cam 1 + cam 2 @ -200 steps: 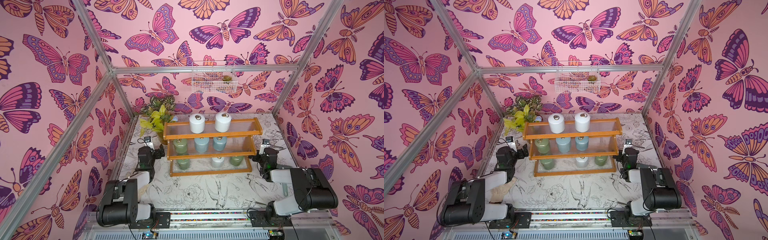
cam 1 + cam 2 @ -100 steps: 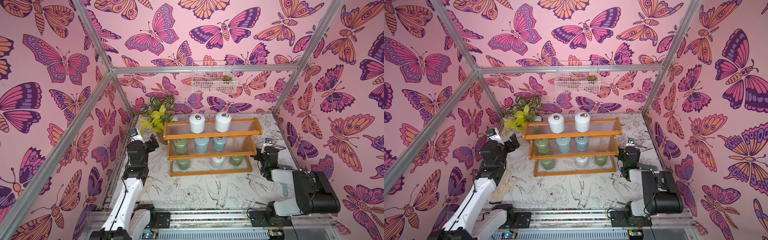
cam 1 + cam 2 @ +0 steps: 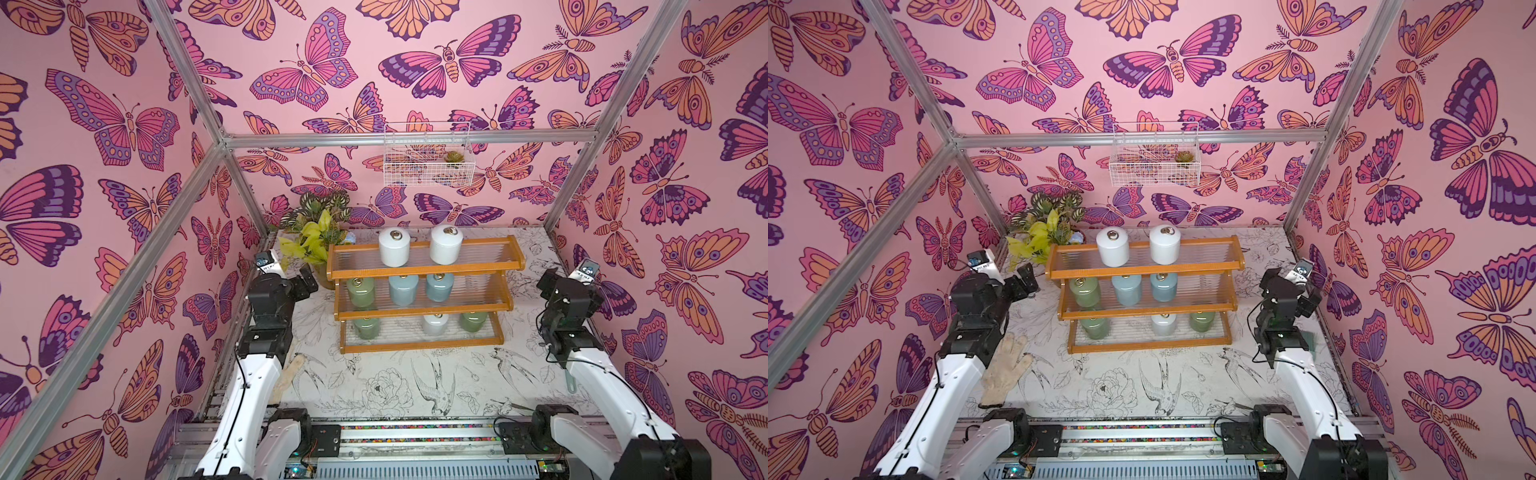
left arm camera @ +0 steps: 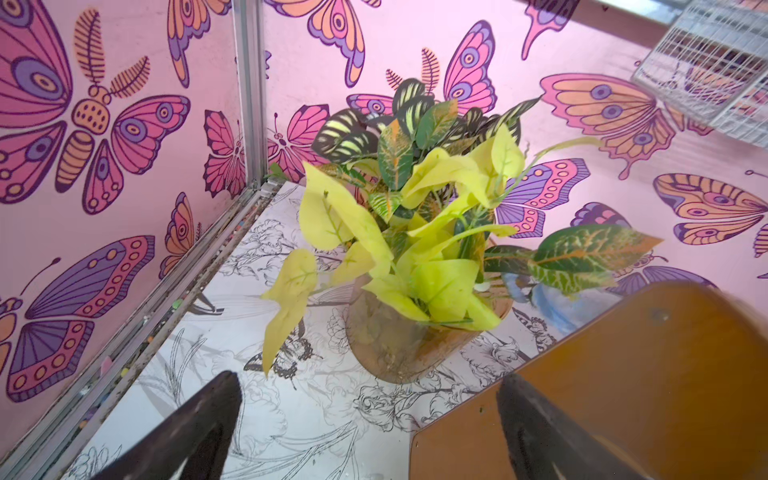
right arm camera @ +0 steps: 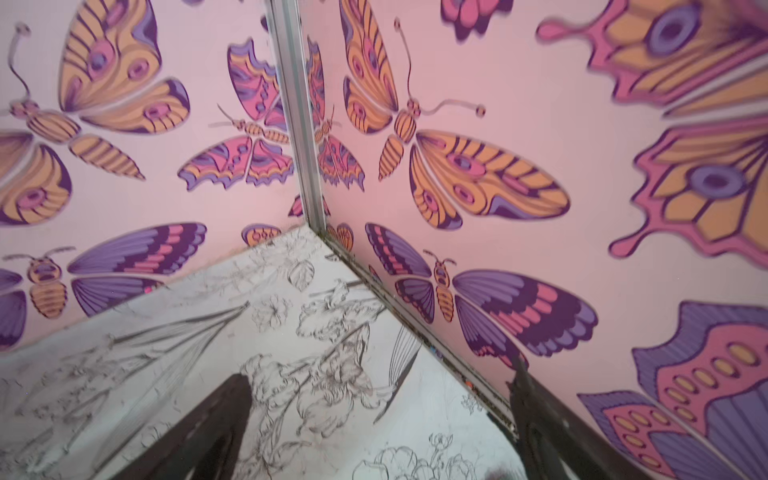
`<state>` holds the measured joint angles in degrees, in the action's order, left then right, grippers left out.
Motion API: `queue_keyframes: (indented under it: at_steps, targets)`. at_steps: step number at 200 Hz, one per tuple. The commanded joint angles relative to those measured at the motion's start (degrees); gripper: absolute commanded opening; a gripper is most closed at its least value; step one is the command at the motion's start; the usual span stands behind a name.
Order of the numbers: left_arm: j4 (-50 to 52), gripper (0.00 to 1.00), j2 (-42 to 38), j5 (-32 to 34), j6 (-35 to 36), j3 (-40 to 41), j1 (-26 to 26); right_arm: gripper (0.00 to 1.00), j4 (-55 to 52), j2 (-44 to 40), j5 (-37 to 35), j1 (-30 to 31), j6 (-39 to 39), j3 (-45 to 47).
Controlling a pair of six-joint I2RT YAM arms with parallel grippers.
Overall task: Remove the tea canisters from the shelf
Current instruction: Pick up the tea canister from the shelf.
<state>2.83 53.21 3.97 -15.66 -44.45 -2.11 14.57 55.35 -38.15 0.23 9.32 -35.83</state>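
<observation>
Left arm [image 3: 253, 386] lifted — ribbed shelf [image 3: 419, 273] blurs lower tea canisters [image 3: 403, 289].

Small glossy ceramic cylindrical tea canisters with gold ring-handled lids: eight counted in both top views. White canisters [image 3: 394, 248] [image 3: 446, 245] [image 3: 435, 325]: three. Pale blue canisters [image 3: 403, 289] [image 3: 439, 286]: two. Sage green canisters [image 3: 360, 291] [image 3: 366, 327] [image 3: 473, 321]: three. Orange-brown wooden stepped shelf [image 3: 424, 272] with clear ribbed plastic tiers: one, of three tiers. Glass vase [image 4: 390, 340] of yellow and green leaves: one. White wire basket [image 3: 428, 174]: one, with one small green succulent [image 3: 454, 157] inside. Cream knitted glove [image 3: 1005, 370]: one. White-and-black robot arms [image 3: 249, 386] [image 3: 598, 374]: two.
</observation>
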Motion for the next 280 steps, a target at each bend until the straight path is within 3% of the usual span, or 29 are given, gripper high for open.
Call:
queue_keyframes:
  at_steps: [1,47,76,97,151,210,280]
  targets:
    - [2.2,0.99,0.3,-2.8,0.4,-3.2,0.4,0.99,-6.6,-2.6,0.0,0.9,-2.5,-6.8]
    - [2.3,0.99,-2.0,-8.8,-1.0,-4.9,0.4,0.99,-11.4,-7.3,10.5,3.2,-3.6,-13.8]
    - [4.6,0.99,-3.9,-11.7,-0.6,-6.7,0.5,0.99,-13.9,-8.4,23.6,6.0,-5.7,-17.0]
    - [5.3,0.99,-4.9,-14.8,-1.2,-7.6,0.7,0.99,-15.2,-7.6,34.5,8.6,-5.9,-19.5]
    - [6.2,0.99,-7.5,-21.4,-2.3,-8.2,0.9,0.99,-20.3,-2.6,46.4,18.1,-8.2,-27.1]
    - [6.2,0.99,-8.3,-26.1,-2.8,-7.6,1.1,0.99,-20.4,5.1,45.6,28.5,-13.1,-32.3]
    - [7.0,0.99,-9.2,-28.9,-2.5,-7.3,1.2,0.99,-13.4,10.8,45.1,29.9,-12.5,-32.8]
